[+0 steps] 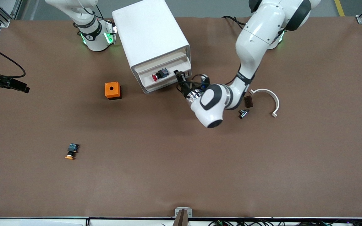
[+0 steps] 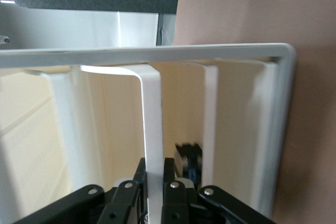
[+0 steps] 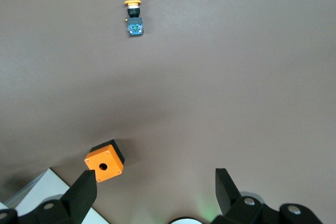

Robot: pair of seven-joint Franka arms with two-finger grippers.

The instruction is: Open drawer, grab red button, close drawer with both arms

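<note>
The white cabinet [image 1: 149, 31] stands near the arms' bases. One drawer [image 1: 168, 83] is pulled partly out, and the red-capped button [image 1: 159, 75] lies in it. My left gripper [image 1: 178, 76] is at the drawer's front, at the end toward the left arm. In the left wrist view its fingers [image 2: 169, 169] are shut on the front panel's white lip [image 2: 152, 119], and a dark bluish part, probably the button [image 2: 189, 160], shows beside them. My right gripper [image 3: 155, 177] is open and empty, high over the table near its base, and at the left edge of the front view.
An orange cube with a round hole [image 1: 112, 90] sits beside the cabinet toward the right arm's end. An orange-capped button [image 1: 71, 151] lies nearer the front camera. A white curved piece [image 1: 275, 97], a brown block [image 1: 248, 101] and a small black part [image 1: 243, 113] lie by the left arm.
</note>
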